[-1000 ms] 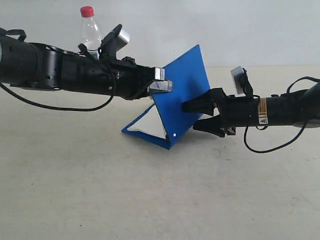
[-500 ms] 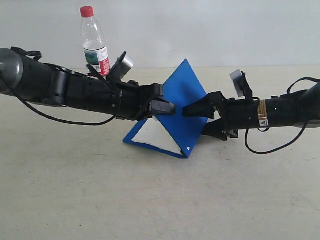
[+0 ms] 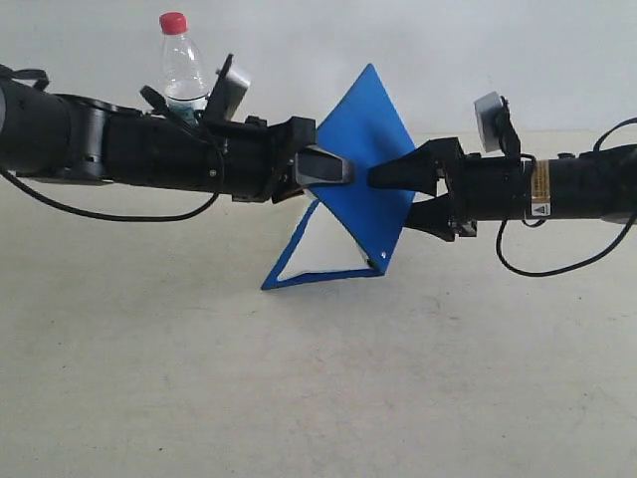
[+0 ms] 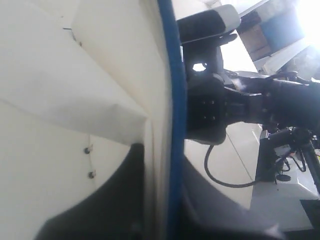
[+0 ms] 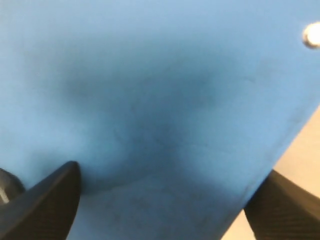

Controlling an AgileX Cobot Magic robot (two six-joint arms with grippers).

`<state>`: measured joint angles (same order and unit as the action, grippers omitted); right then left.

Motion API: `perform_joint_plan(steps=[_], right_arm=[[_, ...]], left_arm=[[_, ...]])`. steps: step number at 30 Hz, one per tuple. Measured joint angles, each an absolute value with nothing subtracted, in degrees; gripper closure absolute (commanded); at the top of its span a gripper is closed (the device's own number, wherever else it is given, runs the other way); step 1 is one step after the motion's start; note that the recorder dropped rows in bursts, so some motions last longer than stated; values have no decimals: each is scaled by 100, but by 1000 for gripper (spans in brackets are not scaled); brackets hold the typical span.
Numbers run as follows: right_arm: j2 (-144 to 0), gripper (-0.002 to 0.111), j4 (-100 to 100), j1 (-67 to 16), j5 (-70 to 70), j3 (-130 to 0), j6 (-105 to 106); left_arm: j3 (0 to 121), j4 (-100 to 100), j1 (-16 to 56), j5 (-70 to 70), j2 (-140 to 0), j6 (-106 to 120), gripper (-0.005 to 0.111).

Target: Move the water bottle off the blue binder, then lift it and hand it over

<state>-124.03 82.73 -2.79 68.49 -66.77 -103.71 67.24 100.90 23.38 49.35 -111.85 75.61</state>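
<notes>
The blue binder [image 3: 366, 159] is held up off its flat position and hangs open, its white pages [image 3: 333, 249] showing underneath and its low corner close to the table. My left gripper [image 3: 326, 167] is shut on the cover's edge; the left wrist view shows the blue binder edge [image 4: 172, 100] and pages pinched in the left gripper [image 4: 167, 200]. My right gripper [image 3: 403, 197] is open, its fingers spread on either side of the cover. In the right wrist view that blue binder face [image 5: 150, 90] fills the picture in front of the right gripper [image 5: 165, 190]. The water bottle [image 3: 181, 62] stands upright behind the left arm.
The right arm [image 4: 235, 105] shows beyond the binder in the left wrist view. A silver rivet [image 5: 312, 35] sits near the cover's edge. Loose black cables [image 3: 547, 264] hang under both arms. The pale table [image 3: 318, 398] spreads in front.
The binder has been tilted and raised, its lower flap shifting slightly right. The left arm has risen and hides the bottle's label again. The right gripper has moved up against the cover.
</notes>
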Motion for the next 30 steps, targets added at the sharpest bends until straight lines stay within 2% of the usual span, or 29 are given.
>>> perform_joint_plan(steps=[10, 12, 13, 15, 17, 18, 19, 21, 22, 23, 26, 27, 30], right_arm=[[-12301, 33, 7949, -290, 7448, -6720, -10485], [-12301, 36, 7962, -290, 7448, -6720, -10526], [-12301, 42, 7972, -290, 7448, -6720, -10536], [-12301, 61, 8037, -290, 7448, -6720, -10552], [-12301, 88, 8113, -290, 7385, -6707, -10599], [-12301, 103, 8147, -290, 7320, -6683, -10655], [-12301, 108, 8195, -290, 7231, -6684, -10725], [-12301, 107, 8239, -324, 7030, -6684, -10819], [-12313, 107, 8147, -346, 6887, -6684, -10889], [-12336, 107, 7924, -407, 6751, -6684, -10980], [-12336, 107, 7677, -410, 6545, -6711, -11025], [-12336, 107, 7626, -410, 6490, -6721, -11010], [-12336, 107, 7443, -410, 6452, -6734, -10989]], left_arm=[[6688, 9878, 2338, 4848, -10598, 7255, 102], [6688, 9868, 2338, 4836, -10598, 7230, 102], [6688, 9857, 2338, 4836, -10598, 7198, 102], [6688, 9749, 2338, 4836, -10647, 7093, 102], [6688, 9565, 2338, 4810, -10708, 6948, 101], [6701, 9446, 2338, 4753, -10748, 6844, 98], [6725, 9308, 2353, 4649, -10776, 6738, 94], [6757, 9007, 2392, 4475, -10861, 6578, 79], [6761, 8790, 2444, 4474, -10921, 6519, 59], [6761, 8514, 2555, 4876, -11089, 6492, 47], [6726, 8233, 2668, 5377, -11241, 6415, 20], [6726, 8208, 2668, 5352, -11286, 6361, 17], [6726, 8160, 2634, 4548, -11329, 6146, 21]])
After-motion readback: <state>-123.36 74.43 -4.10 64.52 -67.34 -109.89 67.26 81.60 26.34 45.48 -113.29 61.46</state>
